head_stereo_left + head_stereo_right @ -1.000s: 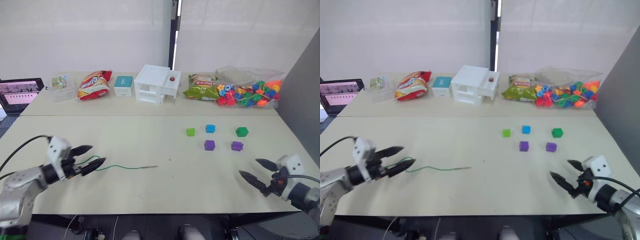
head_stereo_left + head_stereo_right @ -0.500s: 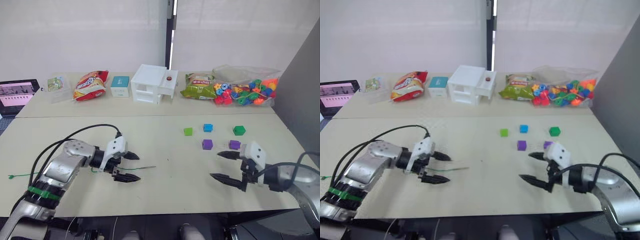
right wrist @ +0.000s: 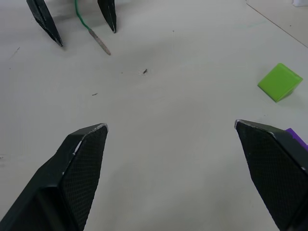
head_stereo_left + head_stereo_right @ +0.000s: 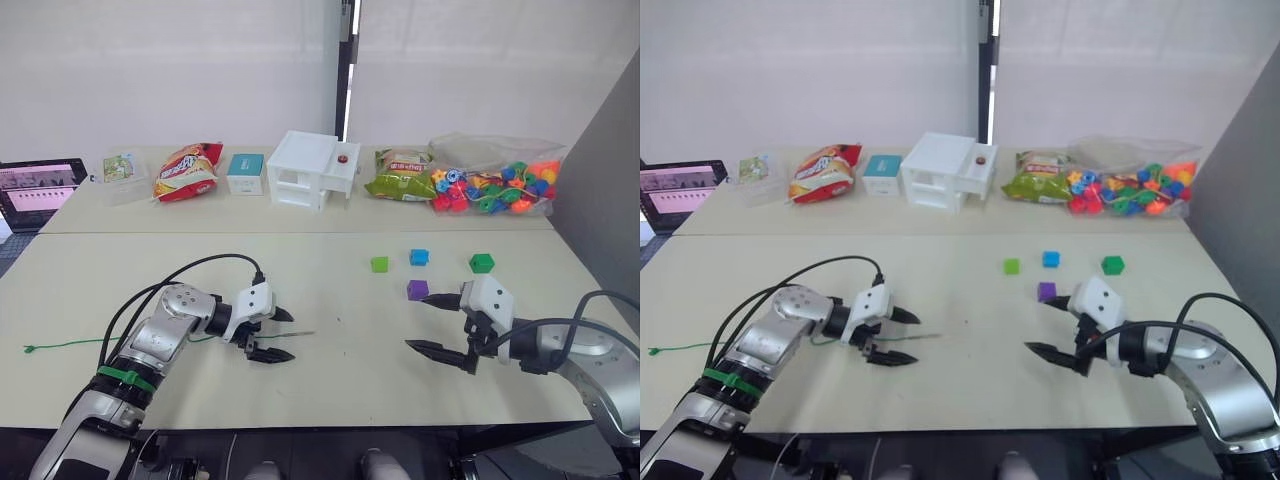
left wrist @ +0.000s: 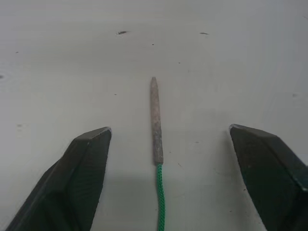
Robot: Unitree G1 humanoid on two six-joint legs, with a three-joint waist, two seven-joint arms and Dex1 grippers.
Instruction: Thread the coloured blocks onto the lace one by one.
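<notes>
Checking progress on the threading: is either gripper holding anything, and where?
Nothing is held. The left gripper is open astride the lace tip; the right gripper is open over bare table.

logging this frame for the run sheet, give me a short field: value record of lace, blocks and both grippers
lace: green lace flat on the table, unthreaded
lace tip: pale stiff tip lies between the open fingers of the left gripper, not gripped
left gripper: open, low over the table
right gripper: right gripper open, empty, beside a purple block
loose blocks: light green block, blue block, dark green block, two purple blocks
back of table: bag of beads, snack bags, white drawer unit
</notes>
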